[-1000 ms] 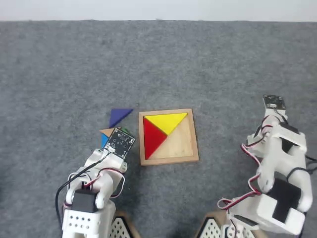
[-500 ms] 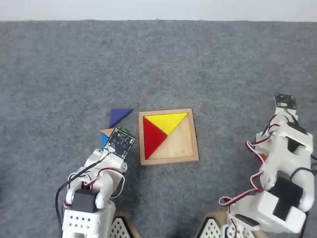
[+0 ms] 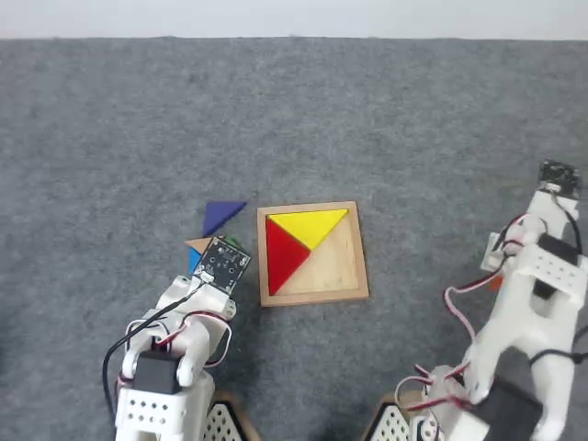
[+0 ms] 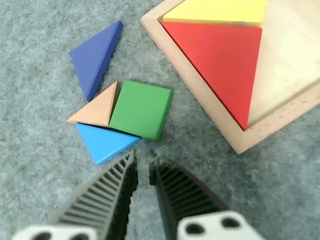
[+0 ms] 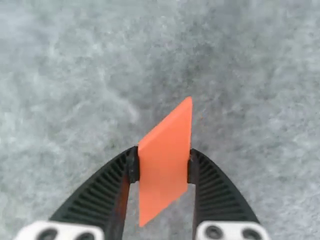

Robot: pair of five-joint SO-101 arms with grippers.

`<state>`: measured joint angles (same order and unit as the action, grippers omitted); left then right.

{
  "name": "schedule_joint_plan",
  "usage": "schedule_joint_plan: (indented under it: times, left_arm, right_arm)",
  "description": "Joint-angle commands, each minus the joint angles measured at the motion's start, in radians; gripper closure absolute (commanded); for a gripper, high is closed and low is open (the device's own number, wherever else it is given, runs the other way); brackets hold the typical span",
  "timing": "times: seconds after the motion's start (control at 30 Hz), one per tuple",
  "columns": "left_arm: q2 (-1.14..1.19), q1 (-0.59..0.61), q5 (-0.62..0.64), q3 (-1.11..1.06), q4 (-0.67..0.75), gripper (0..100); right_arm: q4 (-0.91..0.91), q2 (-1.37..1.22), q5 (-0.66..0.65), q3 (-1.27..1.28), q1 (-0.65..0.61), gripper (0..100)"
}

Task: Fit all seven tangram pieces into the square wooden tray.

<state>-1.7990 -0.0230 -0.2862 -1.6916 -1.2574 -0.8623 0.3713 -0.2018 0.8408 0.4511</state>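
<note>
The square wooden tray (image 3: 359, 262) lies mid-table and holds a yellow triangle (image 3: 309, 224) and a red triangle (image 3: 282, 254). Just left of it lie a dark blue triangle (image 3: 220, 216), a tan triangle (image 4: 98, 108), a green square (image 4: 141, 109) and a light blue triangle (image 4: 105, 141). My left gripper (image 4: 142, 165) hovers just short of the light blue triangle, fingers close together with nothing between them. Far to the right of the tray, my right gripper (image 5: 162, 155) is shut on an orange parallelogram (image 5: 165, 159) held over bare carpet. A sliver of that orange piece (image 3: 494, 283) peeks out beside the right arm.
Grey carpet covers the whole table, with a wide bare stretch beyond the tray and between the tray and the right arm (image 3: 537, 276). The tray's right half shows bare wood (image 3: 340, 262). Both arm bases stand at the near edge.
The right arm has swung to the right, away from the tray, and extended farther out. The left arm and the loose pieces have not moved.
</note>
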Motion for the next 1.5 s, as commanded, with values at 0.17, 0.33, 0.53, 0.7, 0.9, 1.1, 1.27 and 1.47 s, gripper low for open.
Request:
schedule_joint_plan:
  times: [0.17,0.33,0.53,0.7,0.9,1.1,1.27,1.47]
  left_arm:
    - [-0.005,0.000,0.003,0.008,-0.005,96]
    - [-0.005,0.000,0.003,0.008,-0.005,96]
    - [-0.005,0.000,0.003,0.008,-0.005,96]
    - [-0.005,0.000,0.003,0.008,-0.005,96]
    - [-0.005,0.000,0.003,0.008,-0.005,96]
    - [-0.005,0.000,0.003,0.008,-0.005,96]
    - [-0.005,0.000,0.003,0.008,-0.005,96]
    - [-0.005,0.000,0.003,0.008,-0.005,96]
  right_arm:
    - [-0.007,0.015,-0.074,0.035,-0.125,90.3]
    - [0.015,-0.021,-0.074,0.034,-0.084,83.5]
    - [0.041,-0.027,-0.072,0.035,-0.054,78.6]
    - [0.065,-0.031,-0.071,0.037,-0.022,80.6]
    - [0.127,-0.108,-0.075,0.058,-0.022,80.5]
    - [0.147,-0.239,-0.084,-0.002,-0.030,80.7]
    - [0.119,-0.251,-0.127,-0.006,-0.108,80.8]
    - [0.119,-0.251,-0.126,-0.006,-0.182,80.8]
